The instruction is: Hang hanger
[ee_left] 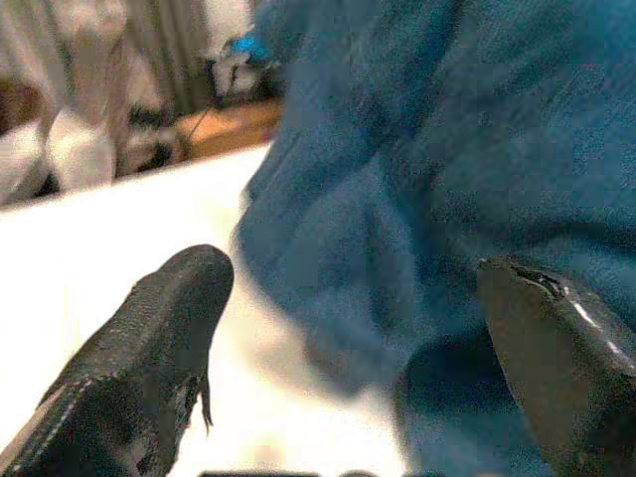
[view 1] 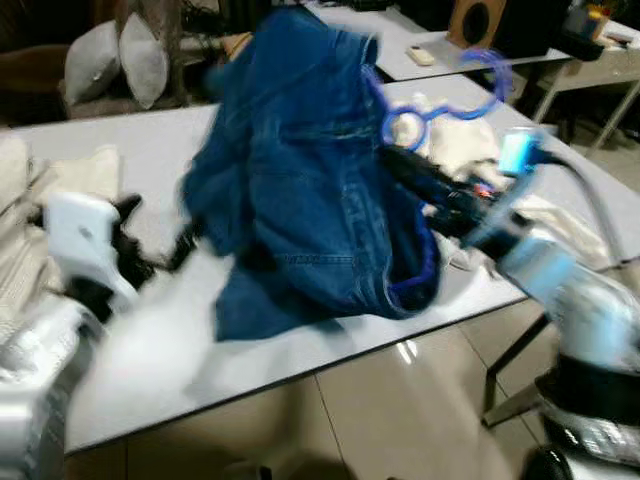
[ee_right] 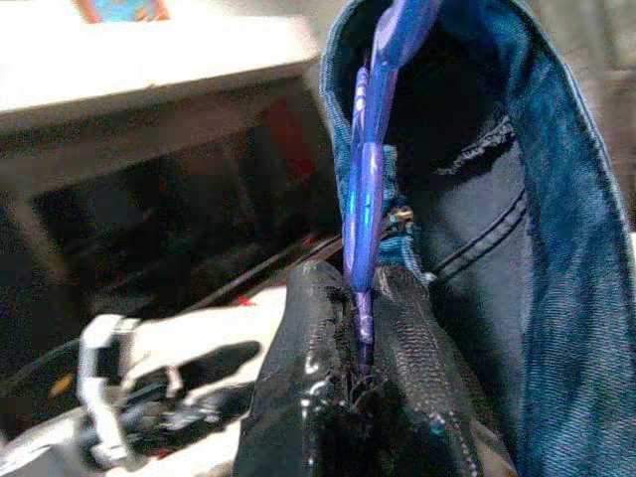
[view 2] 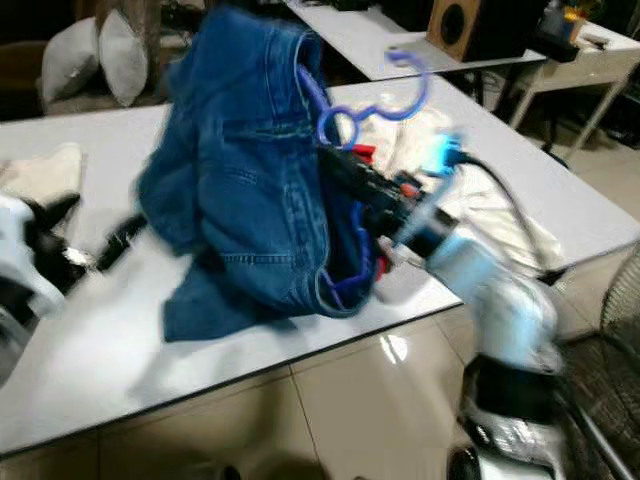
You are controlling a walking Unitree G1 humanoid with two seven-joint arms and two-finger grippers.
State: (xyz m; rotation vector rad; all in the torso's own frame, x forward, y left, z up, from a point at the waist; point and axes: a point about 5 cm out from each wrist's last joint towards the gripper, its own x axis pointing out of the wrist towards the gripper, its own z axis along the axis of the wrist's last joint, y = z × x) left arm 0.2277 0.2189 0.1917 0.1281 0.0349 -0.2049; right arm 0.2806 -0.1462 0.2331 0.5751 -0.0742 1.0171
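Note:
A blue plastic hanger carries a pair of blue jeans, lifted over the white table with its hook pointing up and right. My right gripper is shut on the hanger's purple-blue bar, inside the jeans' waistband. In the eye views the right gripper reaches in from the right, fingertips buried in the denim. My left gripper hovers open at the left, just beside the jeans' lower edge; its black fingers stand wide apart before the denim.
Cream cloths lie on the table at the far left and behind the jeans on the right. A second table with a speaker stands behind. Grey cushions sit at the back left. Tiled floor lies below.

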